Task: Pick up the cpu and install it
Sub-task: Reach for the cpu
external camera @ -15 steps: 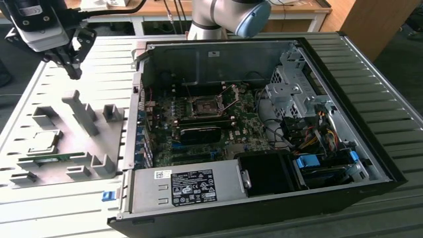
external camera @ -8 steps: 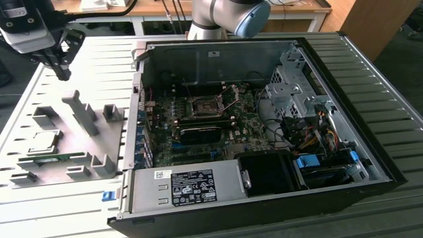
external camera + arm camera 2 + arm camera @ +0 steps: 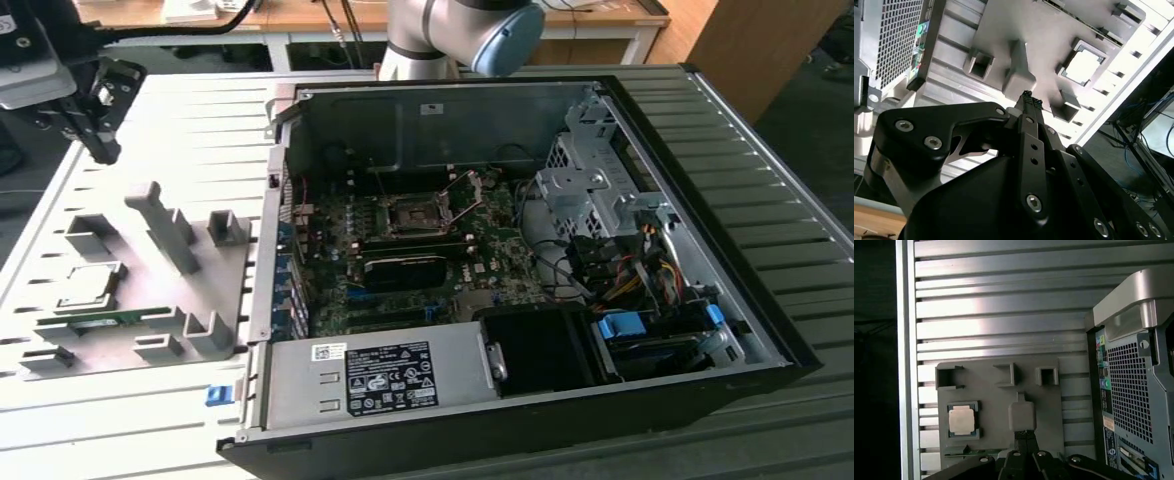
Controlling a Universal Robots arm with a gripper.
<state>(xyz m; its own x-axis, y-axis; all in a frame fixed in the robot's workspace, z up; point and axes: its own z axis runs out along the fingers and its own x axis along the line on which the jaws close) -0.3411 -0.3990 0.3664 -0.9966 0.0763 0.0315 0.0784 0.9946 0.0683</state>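
The tool [image 3: 1029, 101] hangs above the grey holder plate [image 3: 996, 407], its fingertips pressed together and gripping nothing. The cpu [image 3: 962, 420] lies flat in a square pocket of this plate, near the edge of the bench [image 3: 1004, 315] and apart from the open computer case [image 3: 534, 110].

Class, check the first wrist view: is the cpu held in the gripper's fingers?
No, the cpu lies seated on the grey plate, apart from the gripper.
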